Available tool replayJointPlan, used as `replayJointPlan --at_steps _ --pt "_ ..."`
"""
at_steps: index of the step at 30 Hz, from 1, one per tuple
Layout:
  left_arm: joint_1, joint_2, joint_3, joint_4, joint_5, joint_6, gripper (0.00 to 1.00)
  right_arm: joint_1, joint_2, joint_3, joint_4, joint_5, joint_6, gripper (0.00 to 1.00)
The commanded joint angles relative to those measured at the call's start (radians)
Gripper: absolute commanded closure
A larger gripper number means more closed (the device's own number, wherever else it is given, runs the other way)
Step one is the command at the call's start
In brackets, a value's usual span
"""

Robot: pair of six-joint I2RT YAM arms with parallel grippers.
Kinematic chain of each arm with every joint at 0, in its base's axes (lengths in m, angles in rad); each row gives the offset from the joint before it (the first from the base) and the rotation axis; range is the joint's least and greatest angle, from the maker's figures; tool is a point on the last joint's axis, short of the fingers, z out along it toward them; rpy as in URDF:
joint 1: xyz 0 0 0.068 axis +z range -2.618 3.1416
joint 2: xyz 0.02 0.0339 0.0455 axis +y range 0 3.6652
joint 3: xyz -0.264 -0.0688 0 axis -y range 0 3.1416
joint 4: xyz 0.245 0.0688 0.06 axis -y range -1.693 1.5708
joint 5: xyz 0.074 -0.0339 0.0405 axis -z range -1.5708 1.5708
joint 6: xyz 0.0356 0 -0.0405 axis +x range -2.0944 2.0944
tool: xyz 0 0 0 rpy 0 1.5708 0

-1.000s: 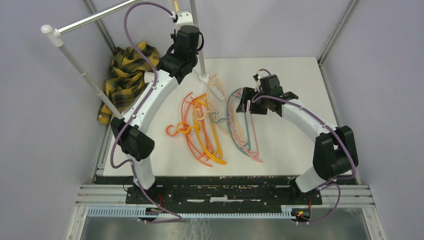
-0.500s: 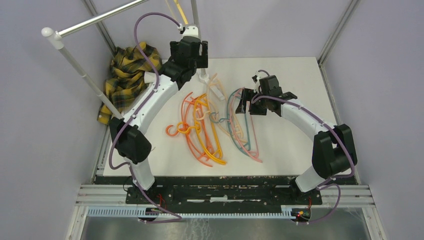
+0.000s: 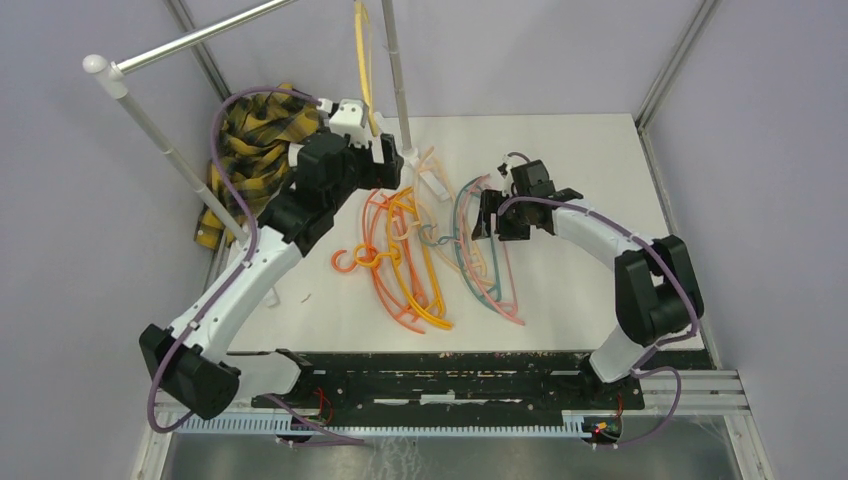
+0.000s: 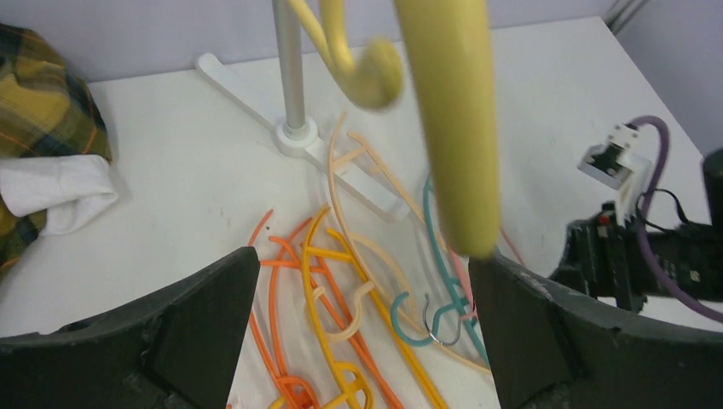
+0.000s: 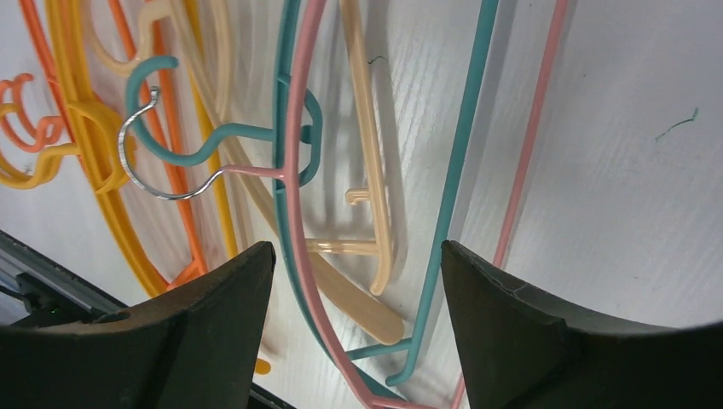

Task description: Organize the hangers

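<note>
Yellow hanger (image 3: 362, 60) on rack (image 3: 180, 40); left pincer (image 4: 362, 260) open, not gripping it. Right pincer (image 5: 356, 249) open over teal hanger (image 5: 465, 145) and pink hanger (image 5: 303, 111) on tabletop (image 3: 570, 290). Next, probably: drop, pinch one thin arm only.

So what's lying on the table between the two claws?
In the top view, the rack pole's white foot, a peach hanger and a teal hanger lie between the left claw and right claw.

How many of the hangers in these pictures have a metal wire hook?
1: the pink hanger, on the table below the right gripper, its silver hook overlapping the teal hanger's. Other hooks may be hidden.
</note>
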Motion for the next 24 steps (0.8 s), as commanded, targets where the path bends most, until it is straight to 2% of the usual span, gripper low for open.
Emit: replayJointPlan --at_steps 1,7,11,21,24 --pt "-0.004 -0.107 -0.149 0.092 0.107 -0.005 0.01 0.045 0.083 0.054 0.017 0.038 -0.025 0.21" --pt "-0.006 -0.222 -0.298 0.103 0.139 -0.04 0.01 0.076 0.222 0.139 0.04 0.021 -0.014 0.33" --pt "-0.007 -0.261 -0.341 0.085 0.143 -0.057 0.01 0.08 0.255 0.167 0.054 0.006 0.0 0.36" --pt "-0.009 -0.319 -0.422 0.058 0.157 -0.078 0.01 0.079 0.191 0.169 0.095 0.002 0.053 0.41" --pt "-0.01 -0.343 -0.441 0.049 0.159 -0.092 0.01 0.085 0.15 0.16 0.1 0.046 0.08 0.43"
